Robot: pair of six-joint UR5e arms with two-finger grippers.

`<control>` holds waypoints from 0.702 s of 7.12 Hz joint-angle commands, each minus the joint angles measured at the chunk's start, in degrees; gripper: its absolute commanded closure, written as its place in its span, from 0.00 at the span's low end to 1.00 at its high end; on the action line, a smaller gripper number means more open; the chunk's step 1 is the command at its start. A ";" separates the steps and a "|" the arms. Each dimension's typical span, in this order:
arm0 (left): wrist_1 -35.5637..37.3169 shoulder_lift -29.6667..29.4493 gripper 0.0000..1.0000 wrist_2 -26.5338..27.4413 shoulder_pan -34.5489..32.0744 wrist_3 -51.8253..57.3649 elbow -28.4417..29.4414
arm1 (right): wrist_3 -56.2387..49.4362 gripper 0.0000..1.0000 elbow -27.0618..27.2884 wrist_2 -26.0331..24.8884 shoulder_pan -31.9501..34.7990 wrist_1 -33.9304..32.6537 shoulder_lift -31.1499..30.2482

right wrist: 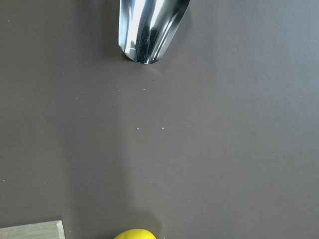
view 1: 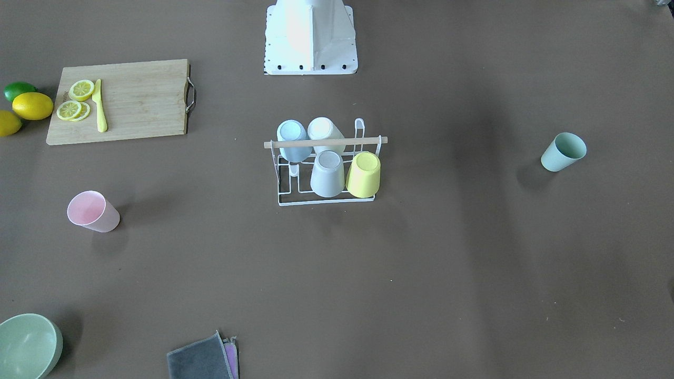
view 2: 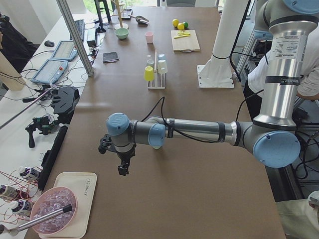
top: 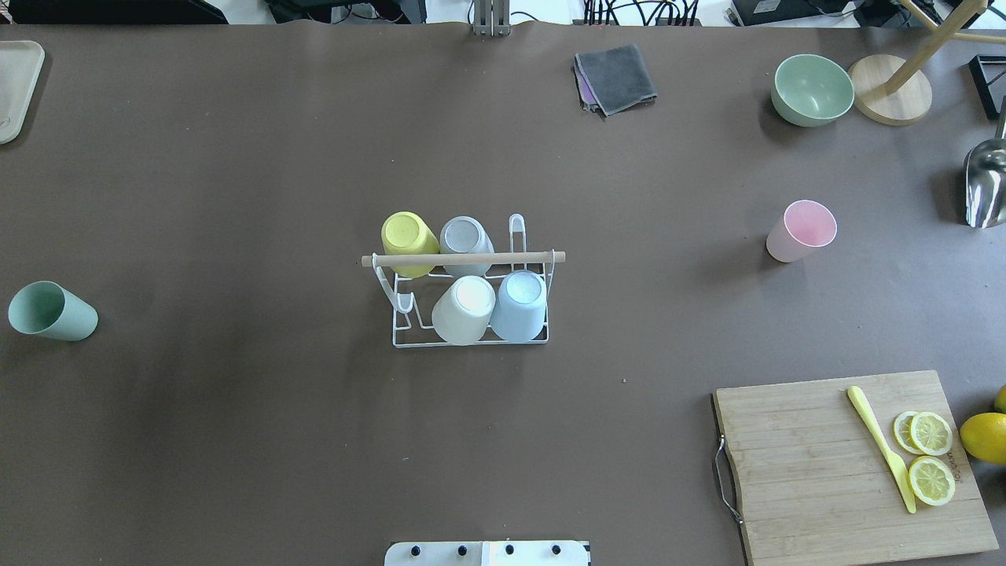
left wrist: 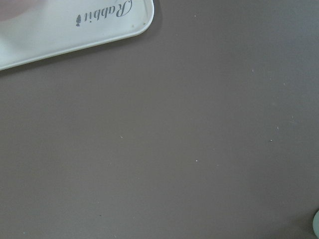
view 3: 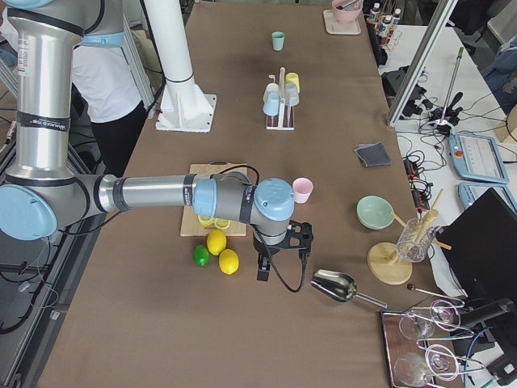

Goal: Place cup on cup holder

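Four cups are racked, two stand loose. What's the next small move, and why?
Probably swing the right claw over the pink cup: it stands loose and upright near that arm, and the cup holder shows a free prong on its pink-cup side.

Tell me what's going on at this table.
Nothing is being handled right now. The cup holder at mid-table carries a yellow cup, a grey cup, a white cup and a blue cup, all upturned. A pink cup and a green cup stand loose far to either side. The left pincer hangs near a white tray, the right pincer near a metal scoop; neither touches a cup.
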 commanded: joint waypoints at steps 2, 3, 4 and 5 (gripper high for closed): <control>0.00 0.00 0.02 0.00 0.00 -0.09 -0.09 | 0.00 0.00 -0.19 0.08 0.00 0.00 -0.01; 0.00 0.00 0.02 0.00 0.00 -0.09 -0.09 | 0.00 0.00 -0.28 0.00 0.00 0.00 -0.01; 0.00 0.00 0.02 0.00 0.00 0.00 -0.09 | 0.00 0.00 -0.46 -0.35 0.00 0.00 0.07; 0.00 0.00 0.02 0.00 0.00 -0.09 -0.09 | 0.00 0.00 -0.72 -0.36 0.00 0.35 0.07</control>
